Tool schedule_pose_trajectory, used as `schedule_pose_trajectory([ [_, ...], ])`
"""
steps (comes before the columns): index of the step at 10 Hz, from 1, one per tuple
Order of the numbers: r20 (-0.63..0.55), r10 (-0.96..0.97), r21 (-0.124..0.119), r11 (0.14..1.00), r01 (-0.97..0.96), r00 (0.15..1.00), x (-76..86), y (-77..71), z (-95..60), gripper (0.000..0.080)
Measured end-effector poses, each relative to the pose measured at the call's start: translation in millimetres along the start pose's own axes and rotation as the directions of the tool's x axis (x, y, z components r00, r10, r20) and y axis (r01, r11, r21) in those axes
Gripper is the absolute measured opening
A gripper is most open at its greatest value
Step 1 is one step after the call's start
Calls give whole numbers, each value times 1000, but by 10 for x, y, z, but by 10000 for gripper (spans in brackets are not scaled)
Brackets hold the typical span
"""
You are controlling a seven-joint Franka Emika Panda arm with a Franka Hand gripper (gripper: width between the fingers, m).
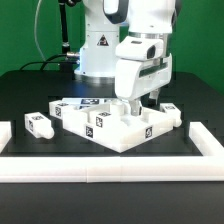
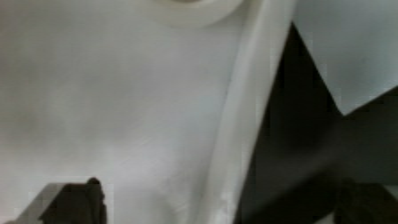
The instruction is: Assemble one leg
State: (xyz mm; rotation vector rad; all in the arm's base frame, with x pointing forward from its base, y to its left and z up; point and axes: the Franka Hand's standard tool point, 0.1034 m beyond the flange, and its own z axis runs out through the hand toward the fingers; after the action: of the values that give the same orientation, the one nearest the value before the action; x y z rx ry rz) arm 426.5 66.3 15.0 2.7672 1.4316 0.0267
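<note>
A small white leg (image 1: 40,123) with a tag lies on the black table at the exterior view's left. A second leg (image 1: 172,114) lies at the right, beside the large white panel (image 1: 108,136). My gripper (image 1: 131,108) is lowered onto the panel's far right part, close to the second leg. In the wrist view the panel (image 2: 125,110) is blurred and fills most of the frame. My gripper (image 2: 214,205) shows only as two dark fingertips (image 2: 71,203) set wide apart, with white surface between them. The jaws stand open and hold nothing that I can see.
A low white wall (image 1: 110,168) runs along the table's front, with side pieces at the right (image 1: 205,140) and left (image 1: 5,135). More tagged white pieces (image 1: 62,109) lie at the panel's far left side. The robot base (image 1: 100,50) stands behind.
</note>
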Motion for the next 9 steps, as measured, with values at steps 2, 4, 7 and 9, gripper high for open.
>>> schedule_pose_trajectory([
  [2,2,-11,7,1000,11,1000,0,0,72,524],
  [4,2,-13,8,1000,13,1000,7,3,78,236],
  [7,3,-22,9,1000,22,1000,1,0,84,75],
  [9,3,-34,9,999,34,999,-1,3,83,52],
])
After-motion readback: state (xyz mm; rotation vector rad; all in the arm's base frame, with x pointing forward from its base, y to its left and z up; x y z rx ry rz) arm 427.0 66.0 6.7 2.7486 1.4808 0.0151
